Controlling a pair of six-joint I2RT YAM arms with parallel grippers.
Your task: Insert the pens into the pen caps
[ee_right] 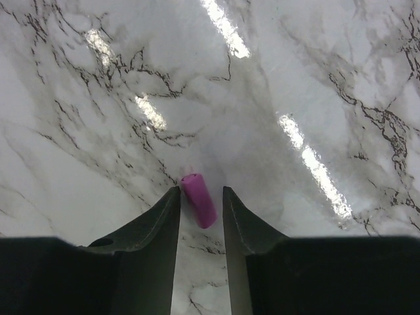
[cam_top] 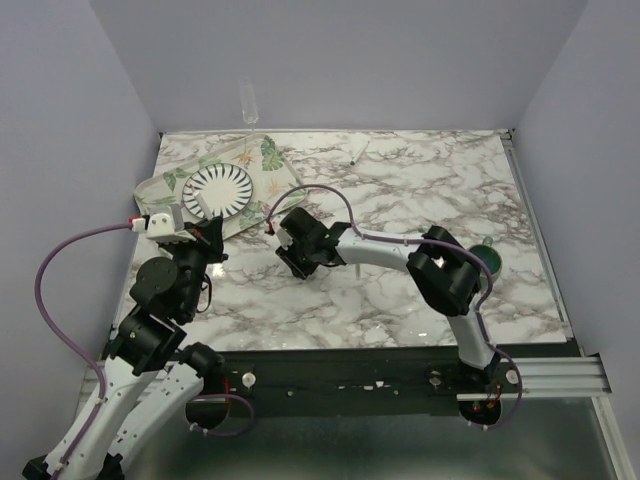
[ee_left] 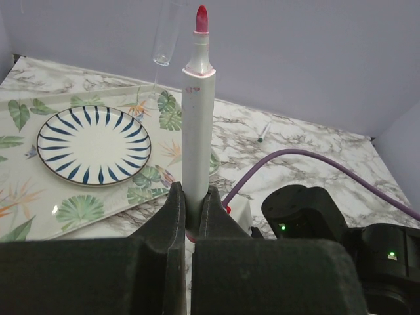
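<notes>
Right hand (ee_right: pixel 200 191) astride seemingly plastic cap (ee_right: pixel 199 201)

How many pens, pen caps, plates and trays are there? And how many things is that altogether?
Pens: 2, the pink-tipped pen upright in the left gripper, the other pen lying on the table
Pen caps: 1, the pink cap inside the open right gripper; no other cap shows
Plates: 1, the striped plate
Trays: 1, the leafy tray
Total: 5

L pincer (ee_left: pixel 194 195) clamps pink-tip pen (ee_left: pixel 197 125) upright.
</notes>
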